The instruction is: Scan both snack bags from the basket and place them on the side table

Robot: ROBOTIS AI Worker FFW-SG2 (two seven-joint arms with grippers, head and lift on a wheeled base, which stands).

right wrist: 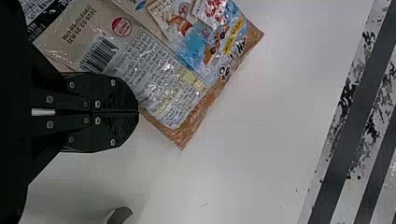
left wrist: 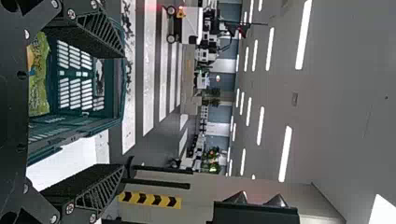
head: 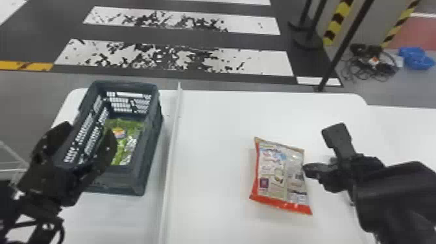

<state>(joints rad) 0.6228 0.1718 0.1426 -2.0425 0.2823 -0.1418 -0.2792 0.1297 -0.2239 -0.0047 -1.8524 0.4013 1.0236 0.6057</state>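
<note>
In the head view my left gripper (head: 88,128) stands open over the near left part of the dark basket (head: 138,181); a green snack bag (head: 128,139) lies inside. The left wrist view has the open left gripper (left wrist: 123,111), with the green bag (left wrist: 39,79) in the basket (left wrist: 77,123) beyond. A red-edged snack bag (head: 280,175) lies back side up on the white table, my right gripper (head: 306,169) at its right edge. Seen from the right wrist, the right gripper (right wrist: 138,112) is shut, fingertips overlapping the edge of that bag (right wrist: 163,70).
A raised white strip (head: 173,139) runs along the table between the basket and the red-edged bag. More white table (head: 402,129) extends at the right. Black posts (head: 337,61) and a striped floor are behind. A small grey object (right wrist: 119,215) shows at the right wrist view's bottom.
</note>
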